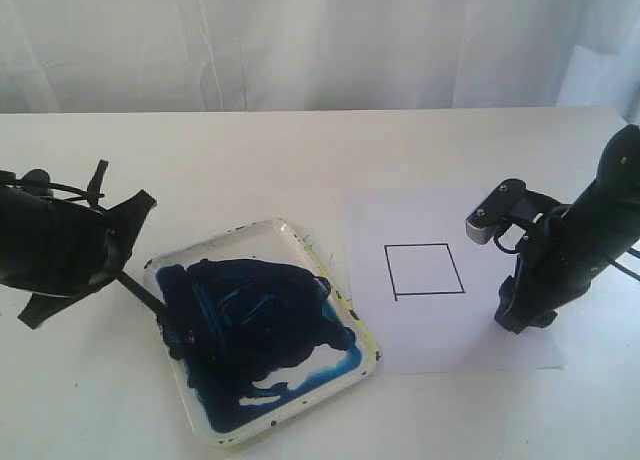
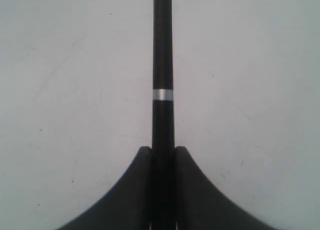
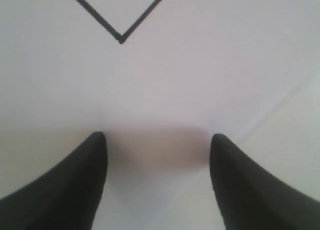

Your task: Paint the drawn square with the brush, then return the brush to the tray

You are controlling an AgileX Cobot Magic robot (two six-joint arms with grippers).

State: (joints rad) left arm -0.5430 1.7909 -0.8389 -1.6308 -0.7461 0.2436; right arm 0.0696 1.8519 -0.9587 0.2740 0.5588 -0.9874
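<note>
Brush (image 2: 162,65) is pinched between the left gripper's (image 2: 163,152) clenched jaws. Its handle runs straight out ahead of them, tip down in the tray's (image 1: 300,230) blue paint. It likely needs a light load and a level lift. The drawn square (image 1: 424,270), blank, lies just ahead of the right gripper's (image 3: 157,140) released, empty jaws, well placed to steady the paper (image 1: 480,350).
</note>
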